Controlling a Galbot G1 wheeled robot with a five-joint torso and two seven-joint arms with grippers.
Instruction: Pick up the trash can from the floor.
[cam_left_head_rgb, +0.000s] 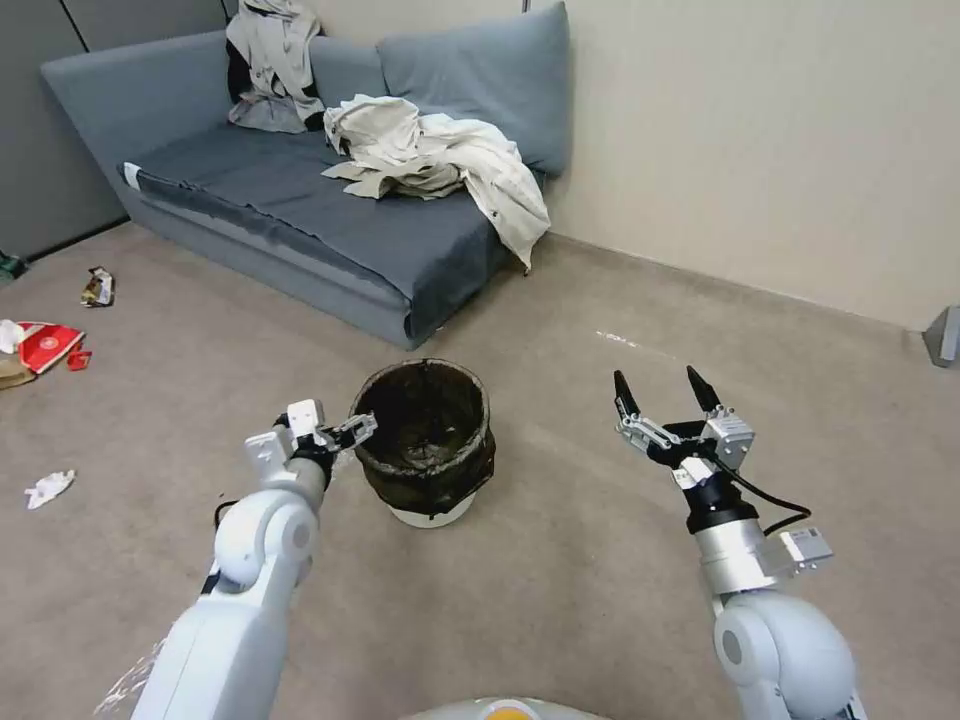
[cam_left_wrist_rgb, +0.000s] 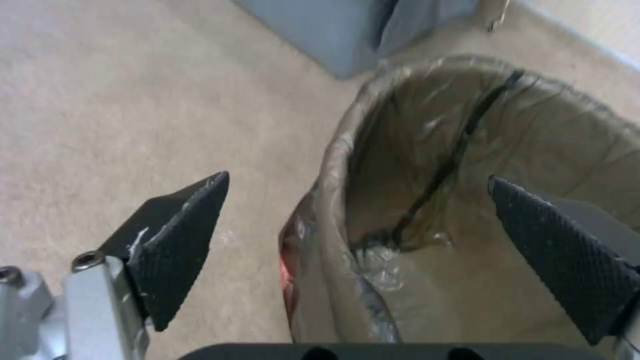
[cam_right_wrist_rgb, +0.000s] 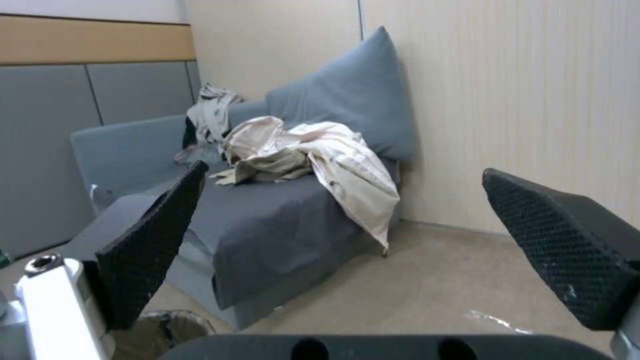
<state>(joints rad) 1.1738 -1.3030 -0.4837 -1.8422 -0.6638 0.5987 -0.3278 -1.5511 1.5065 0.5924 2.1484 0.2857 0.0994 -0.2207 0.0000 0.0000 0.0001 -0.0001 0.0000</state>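
Standing on the floor, the trash can is not yet lifted: its white base rests on the carpet and nothing grips it. The left gripper has its jaws spread wide, straddling the near rim; in the left wrist view one fingertip hangs outside the wall over carpet and the other sits over the bagged inside, so the rim lies between them. Judging from this, the reach is almost done; finishing it, closing on the rim and raising the can are left. The right gripper hovers well apart from the can, jaws open and holding nothing.

Beyond the left jaws a grey sofa with heaped clothes stands clear of the can. Paper scraps lie far off. Nothing blocks the lift, though the loose bag may slip.
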